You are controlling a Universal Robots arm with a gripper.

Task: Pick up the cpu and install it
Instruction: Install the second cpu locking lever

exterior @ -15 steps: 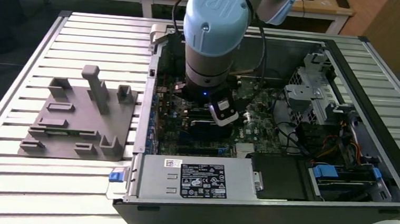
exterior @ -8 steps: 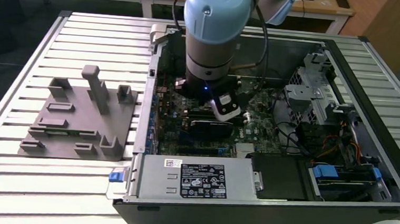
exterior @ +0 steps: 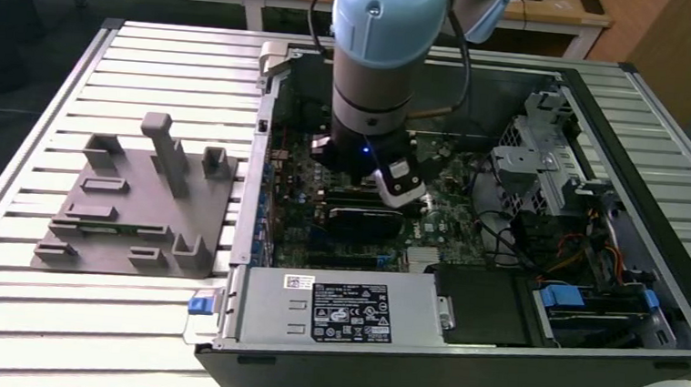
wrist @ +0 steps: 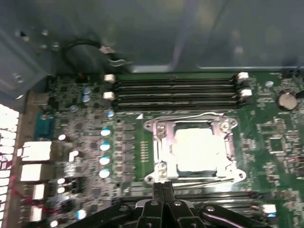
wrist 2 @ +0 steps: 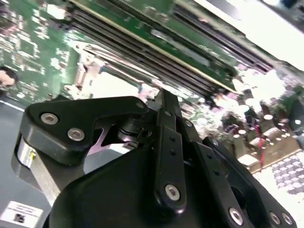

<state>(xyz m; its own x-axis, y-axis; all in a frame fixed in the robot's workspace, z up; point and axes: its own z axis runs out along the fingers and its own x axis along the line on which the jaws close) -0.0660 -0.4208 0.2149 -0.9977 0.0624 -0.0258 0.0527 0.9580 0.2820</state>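
Observation:
The cpu [wrist: 195,149] is a bright silvery-white square lying flat inside the metal-framed socket [wrist: 159,142] on the green motherboard [wrist: 270,137]. In the first wrist view my gripper [wrist: 163,186] hovers just outside the socket's frame, its two black fingers pressed together with nothing between them. The second wrist view shows the same shut fingers [wrist 2: 167,137] from behind, with the cpu [wrist 2: 111,85] pale beyond their tip. In the exterior view the arm [exterior: 379,68] reaches down into the open computer case [exterior: 456,366], over the board's middle.
Memory slots [wrist: 175,90] run along both sides of the socket. A grey fixture [exterior: 138,202] stands on the slatted table at the exterior view's left. A power supply [exterior: 337,310] with a printed label and a drive cage [exterior: 543,162] with cables crowd the case.

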